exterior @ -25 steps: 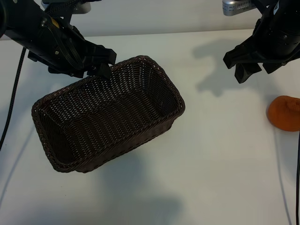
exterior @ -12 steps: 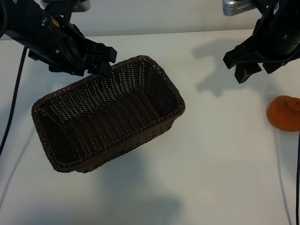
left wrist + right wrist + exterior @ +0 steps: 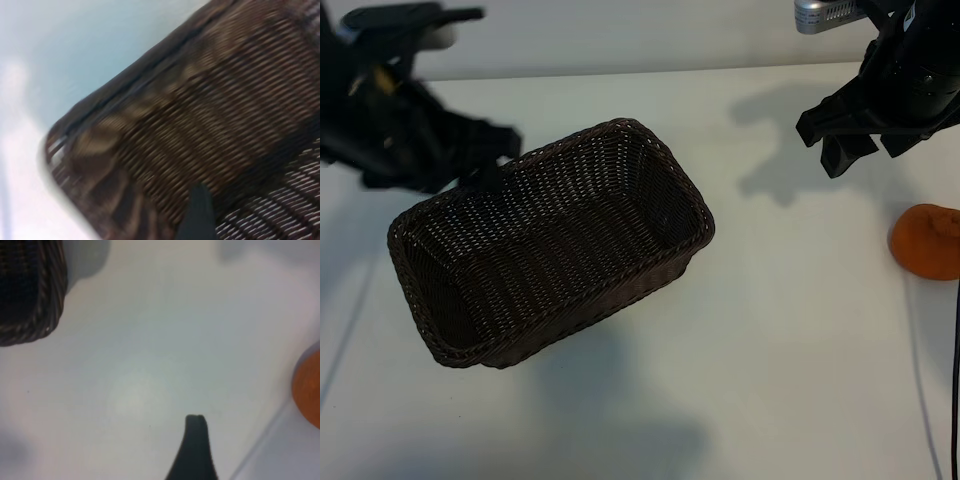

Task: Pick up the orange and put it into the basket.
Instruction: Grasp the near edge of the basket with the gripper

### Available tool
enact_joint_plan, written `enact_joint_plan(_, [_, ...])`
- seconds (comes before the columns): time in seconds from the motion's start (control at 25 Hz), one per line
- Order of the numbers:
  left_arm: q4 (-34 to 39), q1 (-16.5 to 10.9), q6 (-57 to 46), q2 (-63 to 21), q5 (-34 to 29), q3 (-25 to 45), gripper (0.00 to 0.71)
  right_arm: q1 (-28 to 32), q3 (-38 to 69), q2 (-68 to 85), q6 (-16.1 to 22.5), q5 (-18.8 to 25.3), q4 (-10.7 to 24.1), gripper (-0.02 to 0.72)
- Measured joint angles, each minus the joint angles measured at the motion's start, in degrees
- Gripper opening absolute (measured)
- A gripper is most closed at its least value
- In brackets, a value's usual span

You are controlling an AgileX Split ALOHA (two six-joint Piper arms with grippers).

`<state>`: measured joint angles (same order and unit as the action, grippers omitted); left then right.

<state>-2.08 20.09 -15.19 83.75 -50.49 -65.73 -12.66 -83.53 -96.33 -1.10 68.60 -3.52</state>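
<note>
My left gripper (image 3: 490, 160) hangs by the basket (image 3: 550, 245) rim and my right gripper (image 3: 850, 135) above the counter (image 3: 770, 330) near the orange (image 3: 926, 241), both jaws spread, empty.

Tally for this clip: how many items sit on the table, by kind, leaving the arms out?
Basket: 1
Orange: 1
Total: 2, both on the white table.
</note>
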Motion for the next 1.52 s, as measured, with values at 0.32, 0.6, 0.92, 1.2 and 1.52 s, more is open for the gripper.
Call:
enact_joint_plan(0.32, [9.6, 0.0, -17.9, -7.4, 3.6, 12.9, 0.593, 0.0, 0.0, 0.0, 0.0, 0.0, -0.2, 0.579])
enact_joint_plan(0.6, [11.9, 0.0, -27.9, -4.8, 13.0, 21.6, 0.592, 0.0, 0.0, 0.0, 0.0, 0.0, -0.6, 0.579])
enact_joint_plan(0.92, [12.3, -0.3, -32.3, -0.2, 17.2, 22.4, 0.592, 0.0, 0.0, 0.0, 0.0, 0.1, -0.7, 0.579])
enact_joint_plan(1.2, [12.2, -0.5, -33.2, 3.5, 19.1, 22.5, 0.592, 0.0, 0.0, 0.0, 0.0, 0.1, -0.7, 0.579])
enact_joint_plan(1.52, [10.8, -0.5, -34.3, 6.8, 23.9, 25.9, 0.592, 0.0, 0.0, 0.0, 0.0, 0.2, -0.7, 0.579])
